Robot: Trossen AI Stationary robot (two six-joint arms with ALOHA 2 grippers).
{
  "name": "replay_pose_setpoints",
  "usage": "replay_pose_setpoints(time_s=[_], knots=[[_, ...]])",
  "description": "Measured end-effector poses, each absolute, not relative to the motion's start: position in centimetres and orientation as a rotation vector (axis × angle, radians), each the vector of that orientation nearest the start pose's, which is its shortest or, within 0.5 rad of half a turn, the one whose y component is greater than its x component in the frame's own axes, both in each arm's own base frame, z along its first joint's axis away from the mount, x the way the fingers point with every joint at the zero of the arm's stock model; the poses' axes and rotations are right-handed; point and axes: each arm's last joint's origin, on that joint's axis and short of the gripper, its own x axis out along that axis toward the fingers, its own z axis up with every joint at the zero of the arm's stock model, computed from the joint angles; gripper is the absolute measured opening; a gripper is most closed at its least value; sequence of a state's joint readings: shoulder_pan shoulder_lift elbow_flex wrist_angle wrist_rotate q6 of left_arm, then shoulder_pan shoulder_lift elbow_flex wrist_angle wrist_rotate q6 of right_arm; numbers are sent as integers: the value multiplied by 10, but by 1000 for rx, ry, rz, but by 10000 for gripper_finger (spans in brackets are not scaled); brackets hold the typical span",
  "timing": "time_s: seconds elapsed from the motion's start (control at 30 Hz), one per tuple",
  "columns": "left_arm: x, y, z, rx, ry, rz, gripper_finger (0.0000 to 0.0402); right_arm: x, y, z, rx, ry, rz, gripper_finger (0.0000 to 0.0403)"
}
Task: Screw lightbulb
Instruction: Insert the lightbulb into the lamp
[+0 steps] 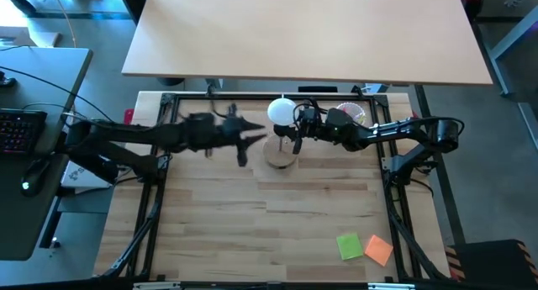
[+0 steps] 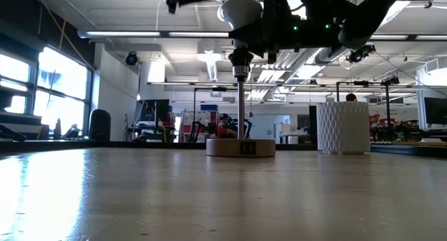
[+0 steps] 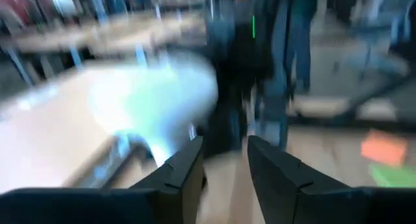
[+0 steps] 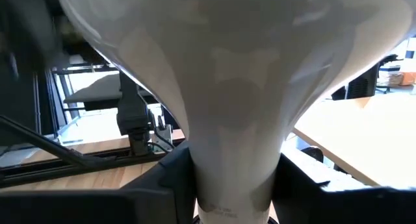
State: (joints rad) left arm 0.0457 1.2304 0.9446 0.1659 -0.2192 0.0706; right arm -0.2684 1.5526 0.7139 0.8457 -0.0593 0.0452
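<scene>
Holding the lightbulb (image 1: 282,111) by its narrow neck, the right gripper (image 1: 296,124) is reaching in from the right side over the back part of the wooden table (image 1: 252,231). Its two dark fingers (image 4: 166,178) are pressing on both sides of the bulb's neck, so this pincer is clenched on the bulb. The round white head is pointing up and the screw end is pointing down.

The bulb is sitting right over the lamp base (image 2: 240,147), a round wooden disc with a thin metal pole (image 2: 240,108) standing straight up from it. In the low view the bulb's screw end is meeting the dark socket (image 2: 239,61) at the top of the pole. I cannot tell how far in it is.

The left gripper (image 1: 252,139) is hanging in the air just to the left of the lamp. Its fingers (image 3: 185,169) are standing a little apart with nothing between them, so it is let go.

A white ribbed cup (image 2: 342,127) is standing behind the lamp, toward the right. A green sticky note (image 1: 350,245) and an orange sticky note (image 1: 379,250) are lying side by side at the front right of the table, well apart from the lamp.
</scene>
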Motion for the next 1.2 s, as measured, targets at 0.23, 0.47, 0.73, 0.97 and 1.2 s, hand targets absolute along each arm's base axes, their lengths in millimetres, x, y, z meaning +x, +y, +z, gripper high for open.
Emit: replay_pose_setpoints(time_s=[0.23, 0.47, 0.73, 0.97, 1.2], knots=[[275, 43, 372, 217, -28, 358, 74, 309, -83, 226, 44, -11, -208, 149], [316, 83, 377, 228, 187, 349, 56, 309, -83, 225, 46, -9, -204, 149], [338, 102, 373, 240, 359, 348, 54, 309, -83, 225, 48, -9, -204, 149], [336, 97, 369, 229, 413, 337, 54, 309, -83, 225, 43, -8, -197, 149], [337, 96, 368, 231, 415, 341, 54, 306, -82, 224, -32, 36, -199, 182]])
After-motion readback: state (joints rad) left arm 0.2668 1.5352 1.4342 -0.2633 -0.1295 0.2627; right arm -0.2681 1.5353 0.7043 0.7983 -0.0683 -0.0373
